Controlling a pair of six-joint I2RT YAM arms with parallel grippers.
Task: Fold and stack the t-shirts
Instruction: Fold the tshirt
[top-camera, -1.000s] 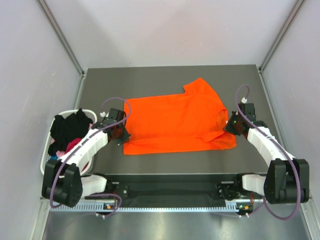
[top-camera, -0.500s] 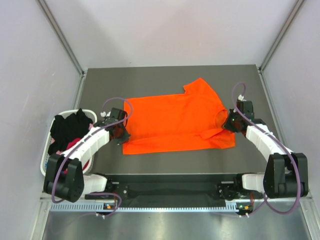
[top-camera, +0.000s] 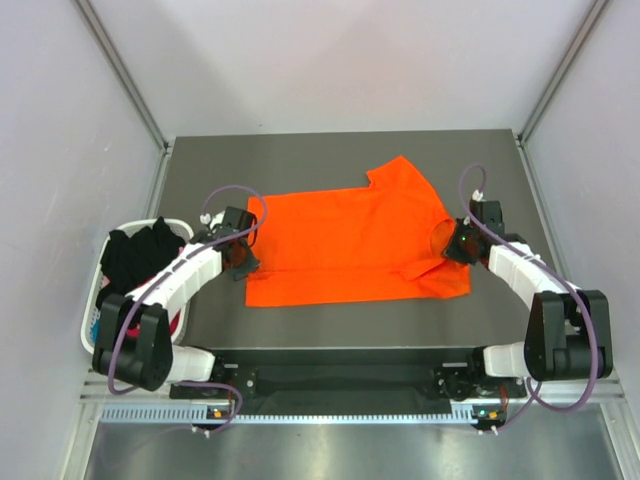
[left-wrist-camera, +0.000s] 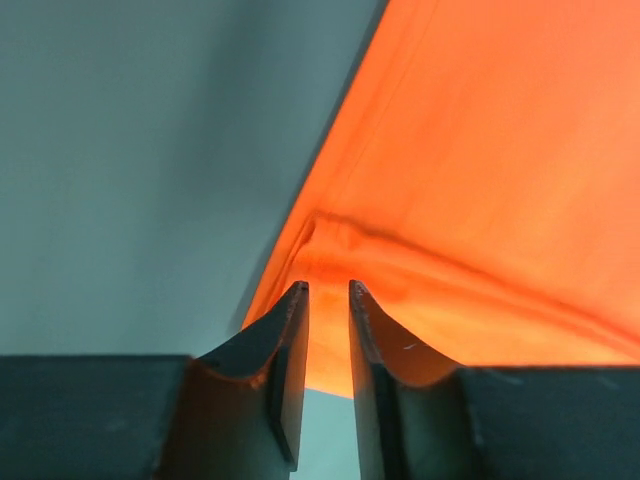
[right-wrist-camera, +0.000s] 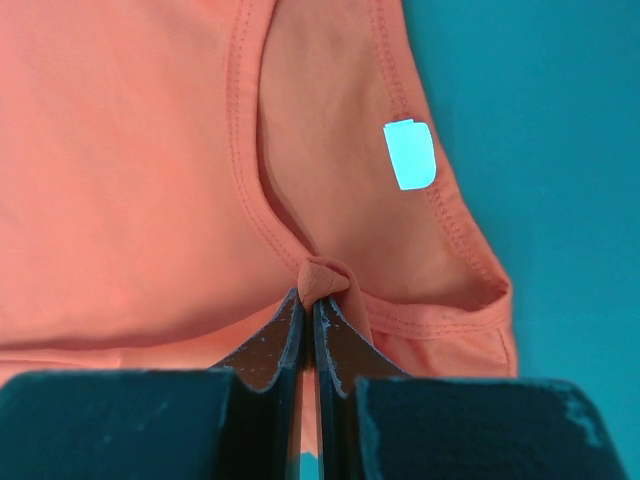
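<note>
Orange t-shirt (top-camera: 350, 245) lies flat in the middle of the table (top-camera: 330, 160). Its long axis runs left to right: hem at the left, collar (right-wrist-camera: 248, 150) at the right, one sleeve sticking out toward the far side.

Right gripper (right-wrist-camera: 310, 300) sits at the collar end with its fingers pressed together on a small pinched-up nub of collar seam. The white label (right-wrist-camera: 410, 155) is just beyond the nub and a bit to the right.

Left gripper (left-wrist-camera: 328, 290) is at the hem end, near the shirt's left edge. Its fingers are only a narrow slit apart with nothing clamped between them, and the hem fold lies just ahead of the fingertips.

So each arm is at the end nearest to it, and the shirt lies between them. Likely step is a fold along that axis. My guess is the left side needs a fresh bite on the hem first.

The other shirts (top-camera: 135, 258), black and magenta, are heaped in a white basket (top-camera: 84, 325) at the table's left edge, near the left arm.
</note>
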